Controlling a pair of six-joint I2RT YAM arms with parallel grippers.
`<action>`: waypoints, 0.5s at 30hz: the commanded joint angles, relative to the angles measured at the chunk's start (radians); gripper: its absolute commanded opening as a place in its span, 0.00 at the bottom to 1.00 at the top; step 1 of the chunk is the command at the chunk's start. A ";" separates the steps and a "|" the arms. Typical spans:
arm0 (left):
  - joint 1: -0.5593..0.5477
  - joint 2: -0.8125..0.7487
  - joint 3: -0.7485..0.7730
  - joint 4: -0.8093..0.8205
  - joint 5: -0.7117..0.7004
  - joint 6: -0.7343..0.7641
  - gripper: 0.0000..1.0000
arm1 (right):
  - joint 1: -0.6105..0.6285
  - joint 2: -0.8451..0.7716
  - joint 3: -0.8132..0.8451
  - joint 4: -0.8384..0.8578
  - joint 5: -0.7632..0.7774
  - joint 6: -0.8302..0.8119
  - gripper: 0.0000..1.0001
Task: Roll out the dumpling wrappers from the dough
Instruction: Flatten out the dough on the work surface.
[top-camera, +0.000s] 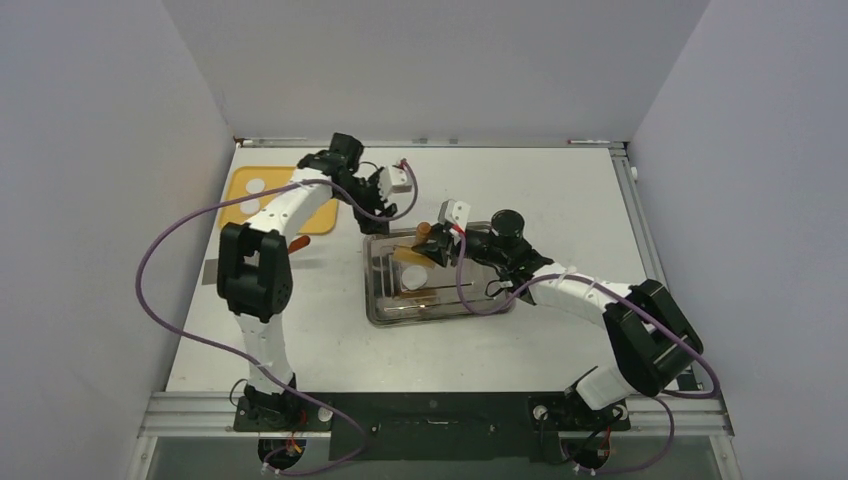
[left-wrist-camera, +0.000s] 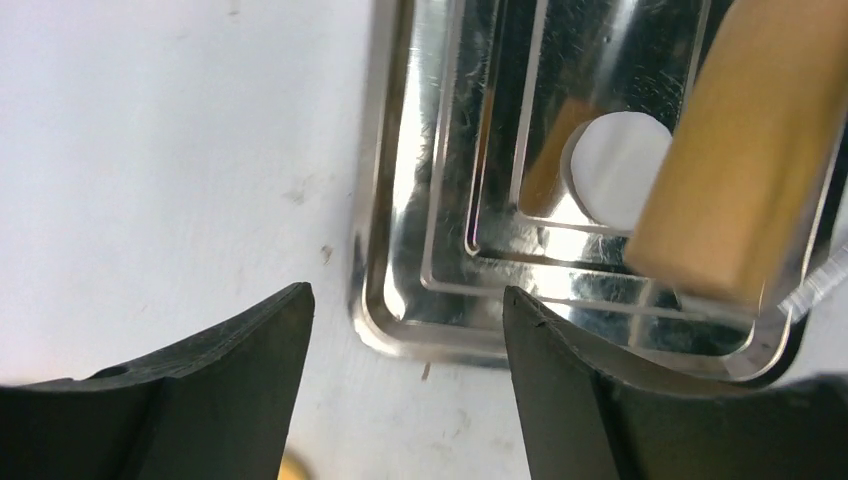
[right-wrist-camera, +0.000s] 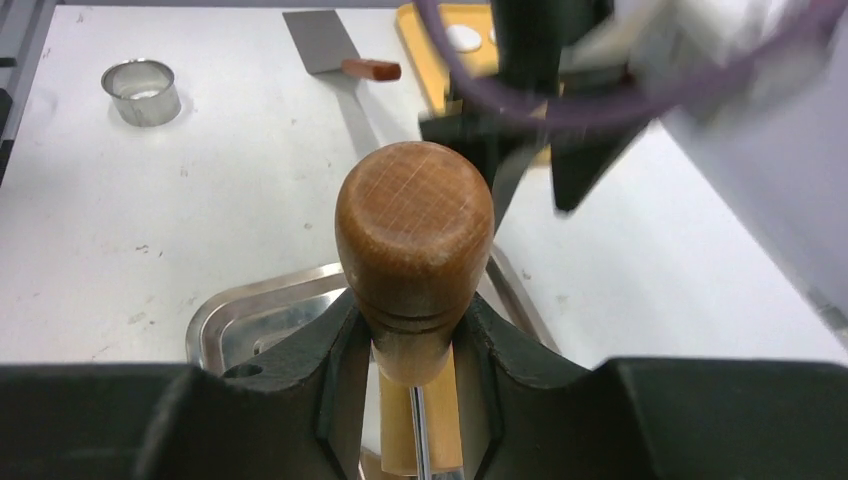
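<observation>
A round white dough piece (left-wrist-camera: 620, 170) lies in the metal tray (top-camera: 385, 305), beside the pale wooden roller (left-wrist-camera: 740, 150) of a rolling pin. My right gripper (right-wrist-camera: 415, 310) is shut on the pin's brown knob handle (right-wrist-camera: 415, 225) over the tray's back edge. My left gripper (left-wrist-camera: 405, 300) hangs open above the tray's corner (left-wrist-camera: 400, 330) with nothing between its fingers. From above, the left gripper (top-camera: 372, 212) is just behind the tray and the right gripper (top-camera: 432, 243) is close beside it. Two more dough pieces (top-camera: 255, 186) sit on the yellow board (top-camera: 235, 195). No flattened wrapper shows.
A spatula (right-wrist-camera: 325, 40) with an orange handle (top-camera: 300, 243) lies between the board and the tray. A small metal ring (right-wrist-camera: 143, 92) stands on the white table. My left arm's purple cable (right-wrist-camera: 560, 100) hangs close to the pin's knob.
</observation>
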 joint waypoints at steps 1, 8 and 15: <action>0.063 -0.159 0.002 -0.027 0.228 -0.047 0.67 | -0.016 0.030 0.037 -0.035 -0.072 -0.009 0.08; 0.092 -0.218 -0.075 -0.024 0.330 -0.060 0.68 | -0.015 0.064 0.057 -0.024 -0.068 -0.007 0.08; 0.032 -0.429 -0.253 0.122 0.540 -0.076 0.94 | -0.013 0.158 0.152 -0.037 -0.073 -0.009 0.08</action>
